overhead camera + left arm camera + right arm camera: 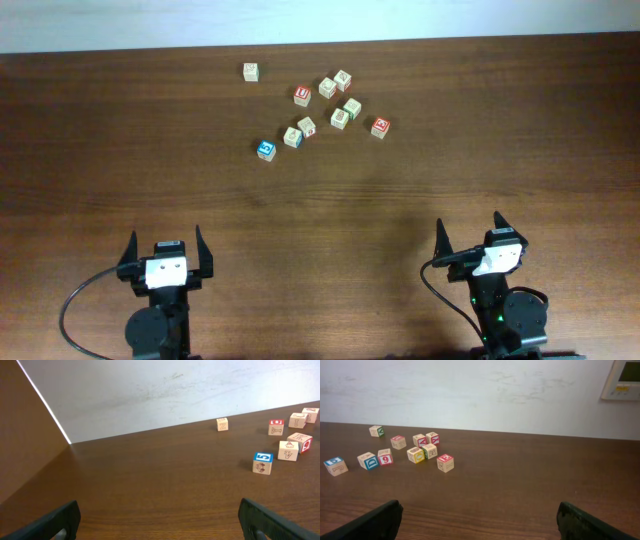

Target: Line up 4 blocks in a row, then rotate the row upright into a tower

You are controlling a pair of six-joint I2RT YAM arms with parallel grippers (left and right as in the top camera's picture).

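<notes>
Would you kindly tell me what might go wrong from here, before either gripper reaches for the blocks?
1. Most blocks lie crowded together, so grabbing one may well knock its neighbours.
2. They look alike, so losing track of which four were turned seems easy.
3. The lone block lies far from the left gripper, possibly a stretched reach.

Black-bodied left gripper point(165, 238) and right gripper point(469, 222) show pointed fingers point(199, 240) and white wrist housings point(165, 268). Black cables point(72, 300) loop beside each arm, and a green light point(487, 318) glows on the right.
</notes>
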